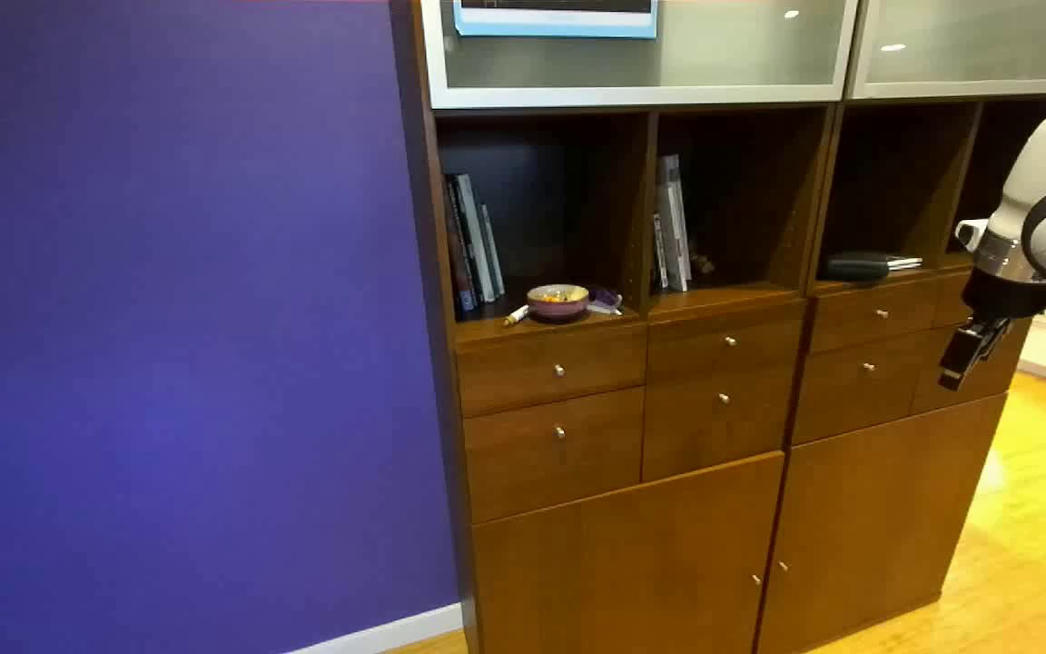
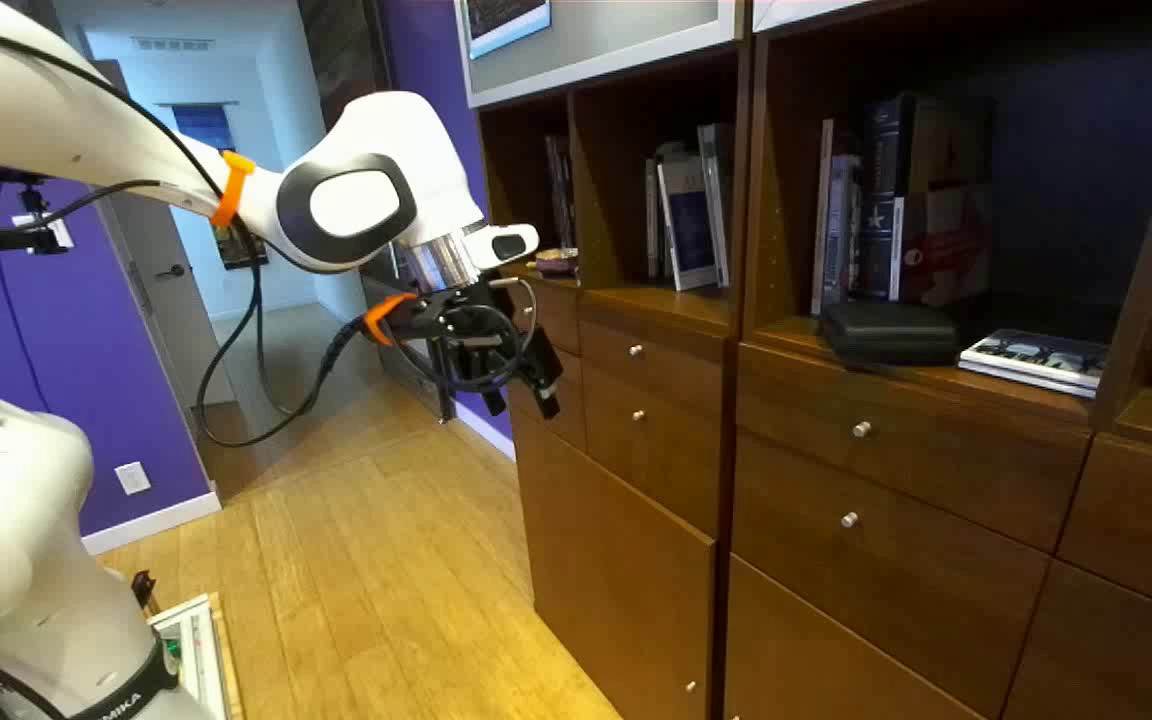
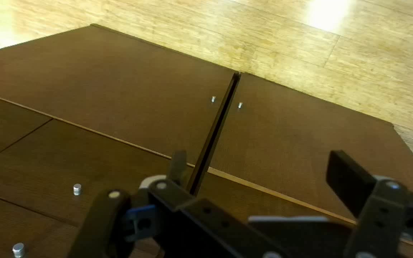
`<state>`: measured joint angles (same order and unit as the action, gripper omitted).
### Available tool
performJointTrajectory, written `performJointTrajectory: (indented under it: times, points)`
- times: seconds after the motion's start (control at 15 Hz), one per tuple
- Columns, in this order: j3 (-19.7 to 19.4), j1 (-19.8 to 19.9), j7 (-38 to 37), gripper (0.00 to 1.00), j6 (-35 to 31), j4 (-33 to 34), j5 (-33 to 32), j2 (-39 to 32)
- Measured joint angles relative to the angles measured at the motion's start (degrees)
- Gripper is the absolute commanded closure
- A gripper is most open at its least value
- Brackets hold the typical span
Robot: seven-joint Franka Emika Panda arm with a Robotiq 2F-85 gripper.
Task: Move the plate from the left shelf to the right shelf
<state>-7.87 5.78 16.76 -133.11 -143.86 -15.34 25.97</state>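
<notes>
No flat plate shows. A small pink bowl with yellow and orange contents stands upright on the left shelf in an exterior view. It also shows, partly hidden by the shelf divider, in an exterior view. The shelf to its right holds books and shows in both exterior views. My gripper hangs in front of the cabinet, well to the right of the bowl, pointing down. In the wrist view its fingers are wide apart with nothing between them. The bowl is out of the wrist view.
A yellow-and-white marker and a purple item flank the bowl. Books lean at that shelf's left; more books stand in the compartment beside it. A black case and a flat book lie farther right. Drawer knobs protrude.
</notes>
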Motion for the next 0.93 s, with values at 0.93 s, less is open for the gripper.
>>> performJointTrajectory:
  times: [0.93]
  points:
    - [4.05,-3.79,-2.46,0.00,10.36,9.39,3.89,1.72]
